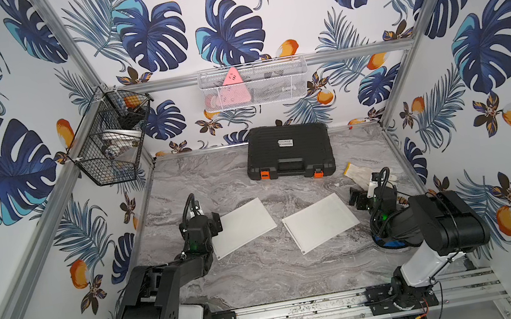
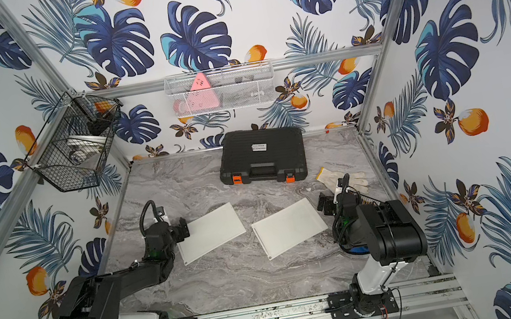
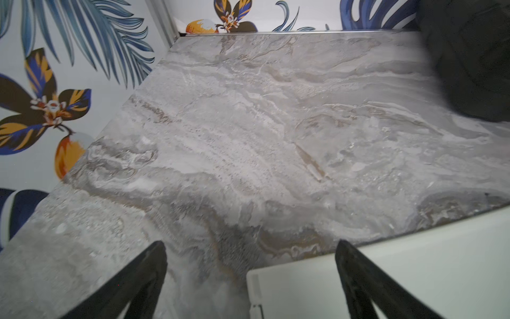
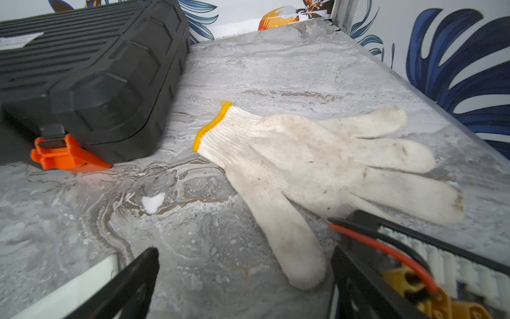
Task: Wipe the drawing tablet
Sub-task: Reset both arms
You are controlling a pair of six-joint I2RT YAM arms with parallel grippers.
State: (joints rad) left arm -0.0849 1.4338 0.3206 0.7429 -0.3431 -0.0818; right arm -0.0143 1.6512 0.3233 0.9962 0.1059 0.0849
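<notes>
Leaf-patterned walls enclose a grey marble tabletop (image 1: 253, 283), with a shut black tool case (image 1: 288, 151) at the rear. Two like white slabs lie flat mid-table, apart from each other: the left slab (image 1: 244, 227) and the right slab (image 1: 321, 223). One is presumably the drawing tablet; which one cannot be told. A soiled white glove (image 4: 303, 154) lies flat near the case (the only cloth-like item present). The right gripper (image 4: 245, 250) has its jaws apart and empty, just short of the glove's thumb. The left gripper (image 3: 249, 244) has its jaws apart and empty, straddling a corner of the left slab. Judgement: the wiper is not yet in hand. Recommend the right gripper descend squarely over the palm, pinch the knit there rather than a loose finger, and clear the red and black wires (image 4: 386, 245) alongside.
</notes>
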